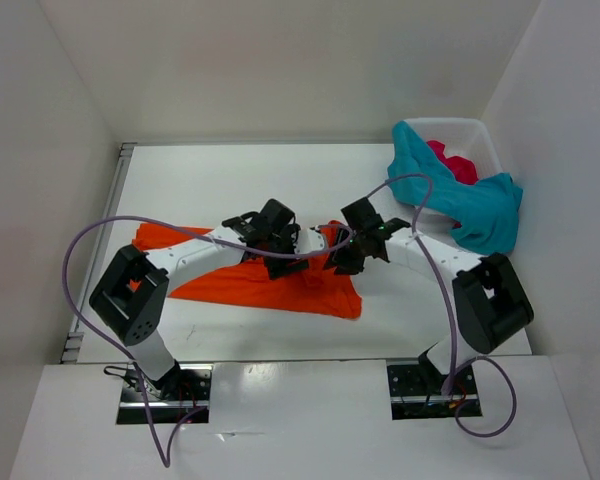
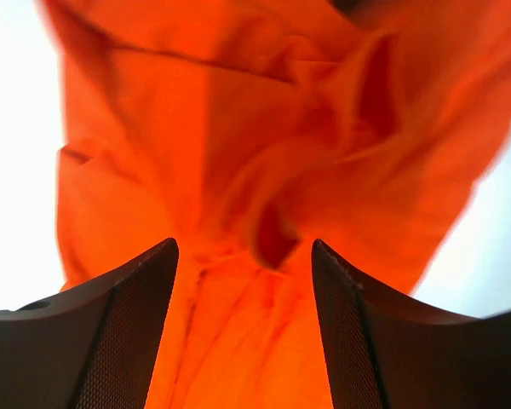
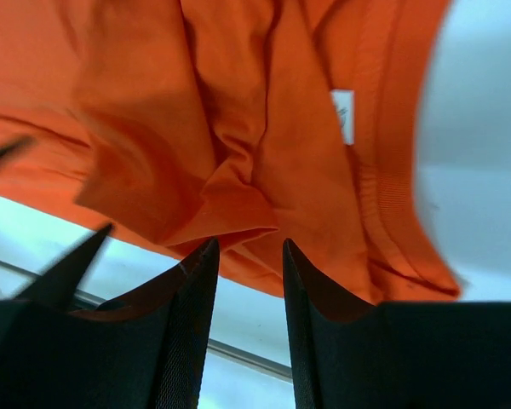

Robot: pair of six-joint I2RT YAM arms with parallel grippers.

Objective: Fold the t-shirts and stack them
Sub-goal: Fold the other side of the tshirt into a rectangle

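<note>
Folding the first shirt seems in hand: the orange t-shirt (image 1: 280, 292) lies rumpled mid-table (image 1: 230, 180), left gripper (image 2: 244, 256) wide apart over a ridge, right gripper (image 3: 245, 249) narrowly apart at a fold, so next both likely must pinch cloth.

- Bright, even and sharp from above; only faint, soft shadows.
- Blown-out white either side of the left gripper (image 2: 244, 249); orange t-shirt (image 2: 238, 128) blurred beyond it.
- Dark motion smear beside the right gripper (image 3: 249, 247).
</note>
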